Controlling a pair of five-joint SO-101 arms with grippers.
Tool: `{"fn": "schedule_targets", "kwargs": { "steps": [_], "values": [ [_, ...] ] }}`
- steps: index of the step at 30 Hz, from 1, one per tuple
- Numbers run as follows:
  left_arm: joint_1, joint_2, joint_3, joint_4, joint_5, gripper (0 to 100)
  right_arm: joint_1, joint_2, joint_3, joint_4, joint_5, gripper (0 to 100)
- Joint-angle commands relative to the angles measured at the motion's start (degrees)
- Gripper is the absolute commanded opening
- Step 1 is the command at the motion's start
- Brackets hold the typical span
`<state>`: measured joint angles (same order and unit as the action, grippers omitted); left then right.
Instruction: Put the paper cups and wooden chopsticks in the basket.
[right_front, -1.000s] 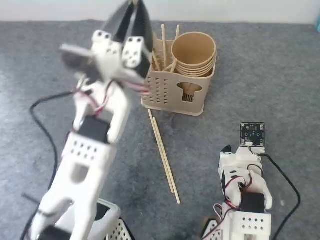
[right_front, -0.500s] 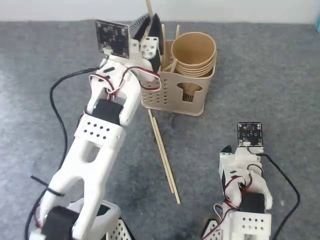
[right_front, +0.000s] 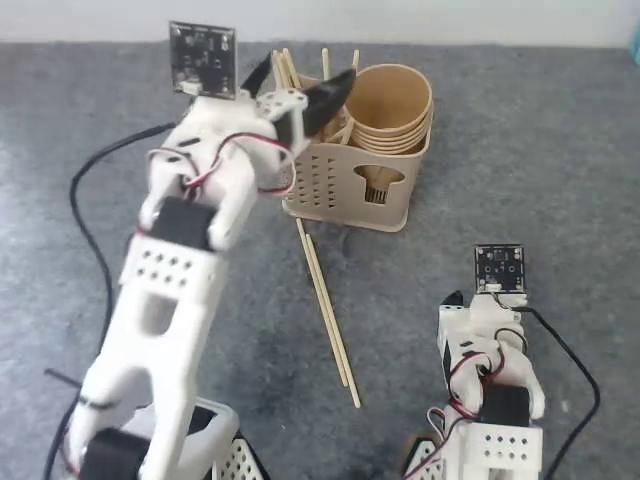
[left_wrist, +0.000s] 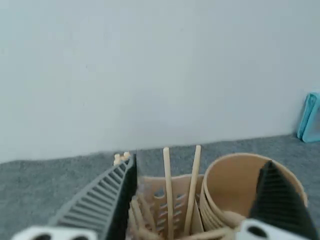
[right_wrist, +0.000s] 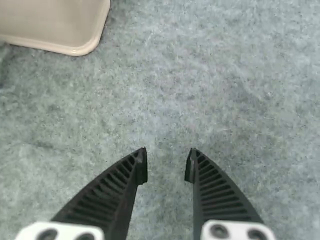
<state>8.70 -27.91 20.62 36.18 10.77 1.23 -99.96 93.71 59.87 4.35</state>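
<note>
Fig.: two-arm rig over a grey surface (right_front: 520, 180); high view plus both wrist views. (a) The left end effector (right_front: 300, 85) is raised at the top rim of the basket (right_front: 345, 190), fingers spread wide, nothing clamped. In the left wrist view the left end effector (left_wrist: 200, 162) brackets the basket's contents: one finger by the chopstick side, the other in front of the cups. (b) The basket is beige w/ slotted walls and stands upright toward the far side of the surface. The paper cups (right_front: 385, 100), nested in one stack, sit in the compartment farther from the left arm. The upright chopsticks (right_front: 327, 75) stand in the adjoining compartment, tips above the rim. A few more lean close by one finger; contact cannot be told. (c) The loose chopsticks (right_front: 325, 300), approx. two, lie side by side on the surface. They run from just in front of the basket toward the arm bases, between the arms. (d) The right end effector (right_wrist: 166, 152) is well apart from the basket, fingers parted by a narrow gap, holding nothing, over bare surface; a basket corner (right_wrist: 55, 25) shows beyond it
</note>
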Motion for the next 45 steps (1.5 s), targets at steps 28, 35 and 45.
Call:
{"fn": "schedule_targets", "kwargs": {
  "steps": [28,35,45],
  "values": [
    [0.3,5.2,21.9,29.9,14.6,22,0.6,0.2,-0.3,-0.7,1.0,13.6],
    [6.3,11.9,26.3,17.1,14.7,20,0.6,0.2,-0.3,-0.7,1.0,13.6],
    [10.1,26.7,23.7,9.6,20.0,29,0.6,0.2,-0.3,-0.7,1.0,13.6]
  ]
}}
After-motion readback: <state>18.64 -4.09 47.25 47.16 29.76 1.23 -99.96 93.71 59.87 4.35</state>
